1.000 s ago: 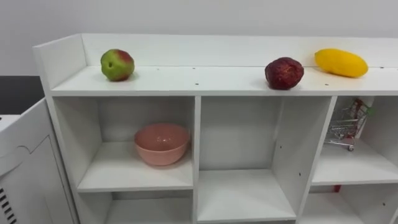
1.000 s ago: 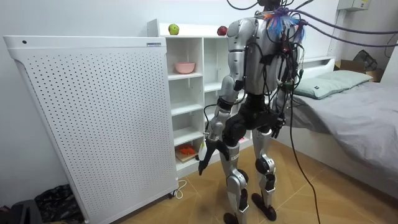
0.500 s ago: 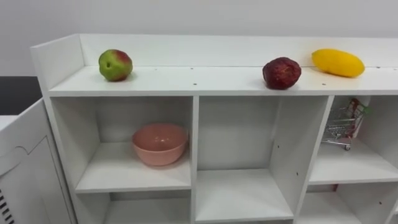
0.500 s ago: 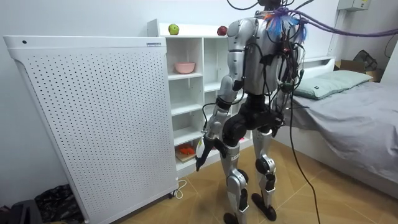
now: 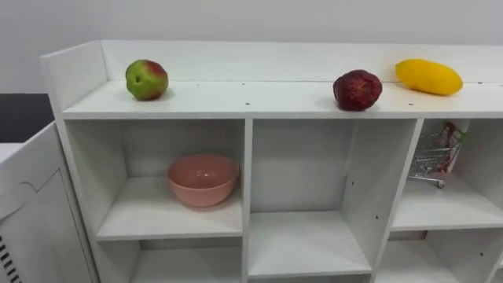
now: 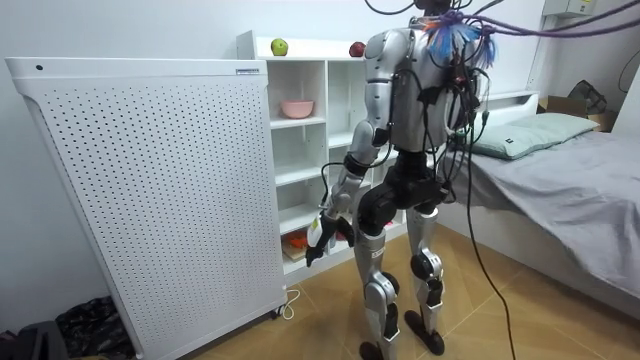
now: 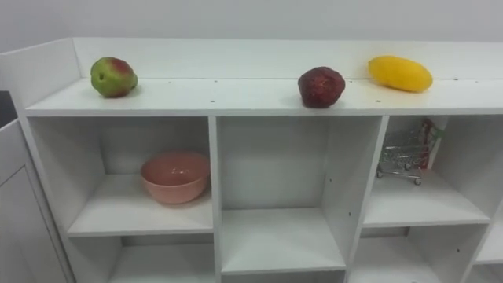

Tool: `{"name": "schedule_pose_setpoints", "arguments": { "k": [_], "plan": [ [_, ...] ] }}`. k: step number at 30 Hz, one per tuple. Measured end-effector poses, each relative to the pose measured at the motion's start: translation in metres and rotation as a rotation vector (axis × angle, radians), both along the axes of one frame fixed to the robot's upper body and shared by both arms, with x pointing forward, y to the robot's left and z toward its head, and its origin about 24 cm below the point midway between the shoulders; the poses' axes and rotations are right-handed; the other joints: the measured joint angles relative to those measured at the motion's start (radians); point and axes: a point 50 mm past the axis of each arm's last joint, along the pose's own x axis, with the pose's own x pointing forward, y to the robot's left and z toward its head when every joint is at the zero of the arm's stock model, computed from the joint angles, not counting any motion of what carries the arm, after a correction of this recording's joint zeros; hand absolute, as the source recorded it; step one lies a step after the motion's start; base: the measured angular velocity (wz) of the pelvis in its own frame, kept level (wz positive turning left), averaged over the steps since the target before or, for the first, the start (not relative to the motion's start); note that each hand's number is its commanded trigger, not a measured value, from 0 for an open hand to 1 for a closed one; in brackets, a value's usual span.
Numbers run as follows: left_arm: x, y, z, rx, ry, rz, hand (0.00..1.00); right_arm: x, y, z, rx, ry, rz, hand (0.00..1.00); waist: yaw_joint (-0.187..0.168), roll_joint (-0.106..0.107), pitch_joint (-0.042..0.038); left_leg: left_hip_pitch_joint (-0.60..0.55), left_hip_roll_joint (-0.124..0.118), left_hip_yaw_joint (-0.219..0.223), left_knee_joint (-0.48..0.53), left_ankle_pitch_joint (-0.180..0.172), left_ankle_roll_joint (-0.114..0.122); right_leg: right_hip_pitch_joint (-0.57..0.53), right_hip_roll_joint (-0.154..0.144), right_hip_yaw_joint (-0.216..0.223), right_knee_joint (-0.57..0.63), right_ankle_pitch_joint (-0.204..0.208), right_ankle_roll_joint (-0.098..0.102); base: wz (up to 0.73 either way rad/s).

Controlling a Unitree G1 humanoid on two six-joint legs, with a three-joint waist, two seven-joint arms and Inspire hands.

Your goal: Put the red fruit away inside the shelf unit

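Right hand higher (round apple (image 5: 146, 79))

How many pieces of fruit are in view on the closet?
3, all on the closet top: an apple at the left, a dark red fruit right of the middle, a yellow fruit far right. Lower compartments may hide more.
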Motion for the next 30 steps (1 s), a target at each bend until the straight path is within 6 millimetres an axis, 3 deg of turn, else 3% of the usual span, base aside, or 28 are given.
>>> {"name": "schedule_pose_setpoints", "arguments": {
  "k": [14, 30],
  "plan": [
    [0.013, -0.003, 0.004, -0.011, -0.063, -0.045, 0.0, 0.03, 0.024, 0.082, -0.095, -0.365, 0.075, 0.0, 0.003, 0.011, -0.0041, -0.008, 0.001, -0.011, -0.004, 0.0, 0.0, -0.012, 0.003, 0.007, 0.0, 0.001, -0.001, -0.01],
    [0.027, -0.007, 0.005, -0.023, -0.096, -0.071, 0.0, 0.052, 0.031, 0.145, -0.158, -0.62, 0.065, 0.0, 0.027, 0.007, -0.0019, -0.042, 0.0, -0.034, 0.002, 0.021, -0.003, -0.035, -0.001, -0.032, 0.015, 0.005, -0.007, 0.06]
  ]
}}
